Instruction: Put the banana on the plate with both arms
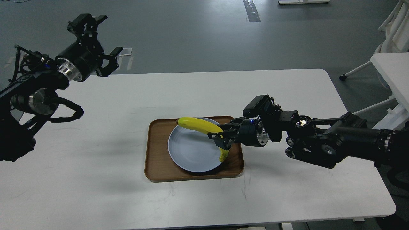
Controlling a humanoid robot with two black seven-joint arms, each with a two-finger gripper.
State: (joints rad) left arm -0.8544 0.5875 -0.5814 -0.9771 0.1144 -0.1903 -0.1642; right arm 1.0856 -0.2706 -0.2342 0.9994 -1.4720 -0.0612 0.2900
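The yellow banana [199, 125] hangs over the far right part of the pale blue-grey plate [191, 150]; its dark tip points left past the plate's far rim and its stem end hangs down at the plate's right rim. My right gripper [220, 135] is shut on the banana near its stem end, reaching in from the right. I cannot tell whether the banana touches the plate. My left gripper [96, 41] is raised at the far left, beyond the table's back edge, with its fingers spread apart and nothing in them.
The plate lies in a rectangular brown wooden tray [156, 159] in the middle of the white table [96, 179]. A second white table and chair legs [391, 54] stand at the far right. Grey floor lies behind the table.
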